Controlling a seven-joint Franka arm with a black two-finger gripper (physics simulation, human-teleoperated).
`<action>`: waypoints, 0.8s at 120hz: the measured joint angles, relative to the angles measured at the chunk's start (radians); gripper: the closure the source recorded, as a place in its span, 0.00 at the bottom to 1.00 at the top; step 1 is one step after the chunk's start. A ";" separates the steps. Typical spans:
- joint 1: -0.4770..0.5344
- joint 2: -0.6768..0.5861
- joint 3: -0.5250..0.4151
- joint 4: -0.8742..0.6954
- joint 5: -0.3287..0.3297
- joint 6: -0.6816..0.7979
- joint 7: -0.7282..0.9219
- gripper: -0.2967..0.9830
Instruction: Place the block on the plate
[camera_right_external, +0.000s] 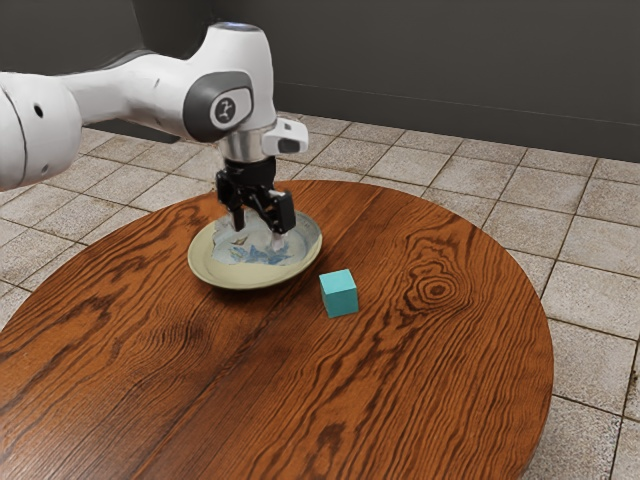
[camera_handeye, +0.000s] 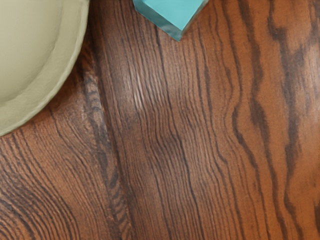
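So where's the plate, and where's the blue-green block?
plate (camera_right_external: 223, 275): exterior view, flat on the table
blue-green block (camera_right_external: 338, 292): exterior view, on the table just right of the plate

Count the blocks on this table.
1: a turquoise block, resting on the wooden table beside the plate, with a gap between them. No other block is visible.

A brown wooden table (camera_handeye: 200, 150) is being crossed by dark, wavy grain. A sharp-cornered turquoise block (camera_handeye: 172, 12) and a curved-rimmed, pale olive plate (camera_handeye: 35, 50), both partly seen, are being separated by wood.
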 joint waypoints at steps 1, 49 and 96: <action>-0.008 0.006 0.004 0.001 -0.001 0.003 -0.005 0.23; -0.276 0.339 0.270 0.230 -0.184 0.099 -0.364 0.23; -0.203 0.558 0.254 0.383 -0.319 0.176 -0.794 0.23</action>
